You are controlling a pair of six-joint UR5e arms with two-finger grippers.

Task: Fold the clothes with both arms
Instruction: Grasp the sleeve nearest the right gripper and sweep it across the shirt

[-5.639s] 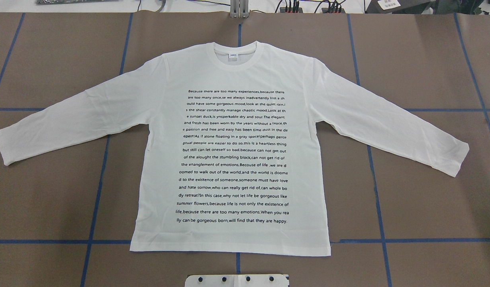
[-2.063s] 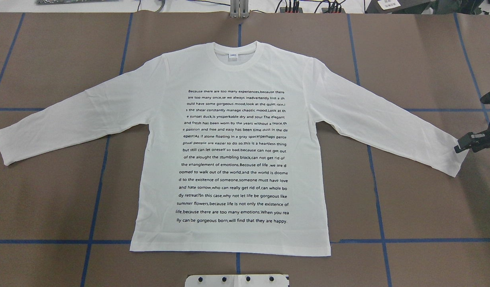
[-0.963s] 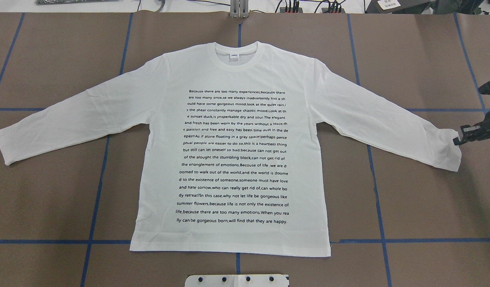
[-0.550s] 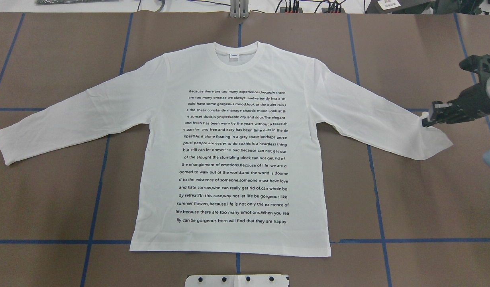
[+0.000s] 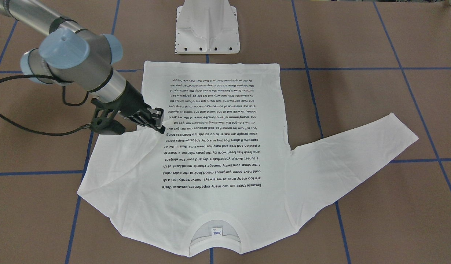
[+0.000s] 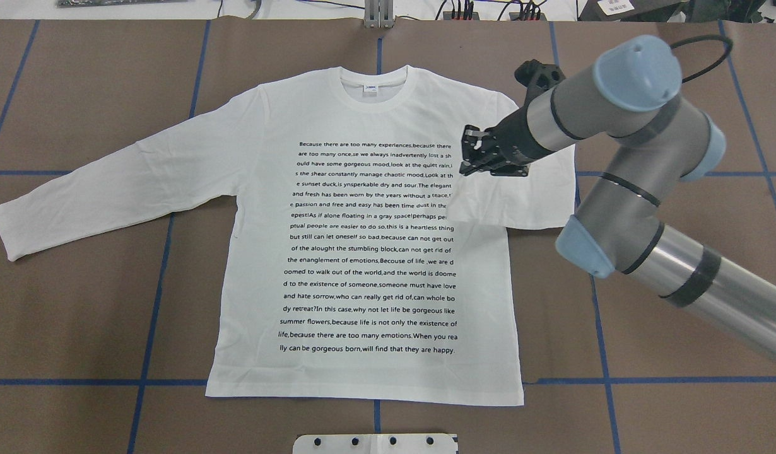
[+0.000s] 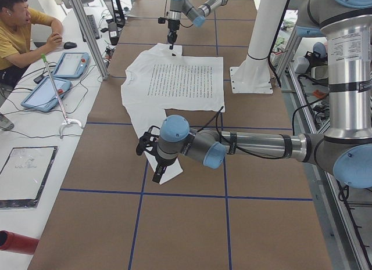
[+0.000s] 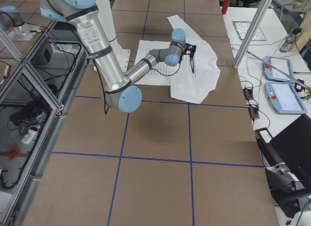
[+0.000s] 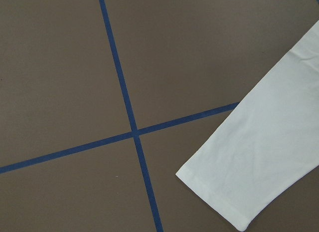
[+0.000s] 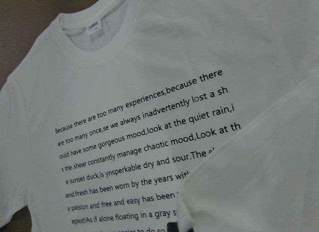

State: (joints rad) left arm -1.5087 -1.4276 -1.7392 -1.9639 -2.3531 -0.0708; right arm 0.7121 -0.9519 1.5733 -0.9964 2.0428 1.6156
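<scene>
The right arm (image 6: 640, 183) is stretched in from the right side over the table (image 6: 79, 315). It is bent at its blue-capped joints, and its wrist is pointed toward the middle of the T-shirt (image 6: 369, 372). The end of the right sleeve (image 6: 527, 202) is pinched in the right gripper (image 6: 473, 157), just above the chest. That sleeve is folded over the body, and the ends of a few lines of the black words (image 6: 369, 265) are covered by it.

The left arm (image 7: 256, 145) is held low and out to the side. The left gripper (image 7: 158, 176) is pointed down over the end of the left sleeve (image 6: 110, 183). It is shown only in a side view, so it cannot be told if it is spread or closed.

The T-shirt is spread flat on the table with the words facing up. Its long way runs outward from the robot. The collar (image 6: 374, 104) is pointed away from the robot, and the bottom edge (image 6: 363, 398) is nearest the white base (image 5: 207, 29). The left sleeve is stretched out flat to the side.
</scene>
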